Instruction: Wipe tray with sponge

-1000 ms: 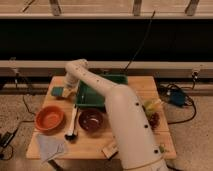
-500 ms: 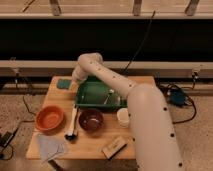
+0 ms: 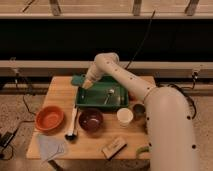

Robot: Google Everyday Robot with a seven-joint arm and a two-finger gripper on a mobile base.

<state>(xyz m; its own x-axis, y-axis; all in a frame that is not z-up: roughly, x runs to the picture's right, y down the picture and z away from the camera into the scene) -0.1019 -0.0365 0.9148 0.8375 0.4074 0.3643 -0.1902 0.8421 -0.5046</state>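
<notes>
- Desk (image 3: 62,95): a light wooden top that carries all the items, with a dark wall and a rail behind it.
- Tray (image 3: 95,102): dark green and rectangular, lying flat at the back centre of the desk. A pale utensil (image 3: 108,95) lies inside it.
- Sponge (image 3: 76,80): a small teal pad held by the tool above the tray's rear left corner.
- Arm (image 3: 130,82): white, rising from the lower right, bending at an elbow above the tray and angling down to the left.
- Tool (image 3: 87,84): above the tray's rear left corner. It is clenched and grips the sponge.
- Orange bowl (image 3: 49,118): at the front left of the desk.
- Dark red bowl (image 3: 91,120): in front of the tray, with a white-handled utensil (image 3: 73,122) lying between it and the orange bowl.
- White cup (image 3: 125,116): upright, near the tray's front right corner.
- Cloth (image 3: 51,147): pale grey-blue, crumpled at the front left edge of the desk.
- Tan block (image 3: 114,146): lying at the front edge of the desk, in front of the white cup.
</notes>
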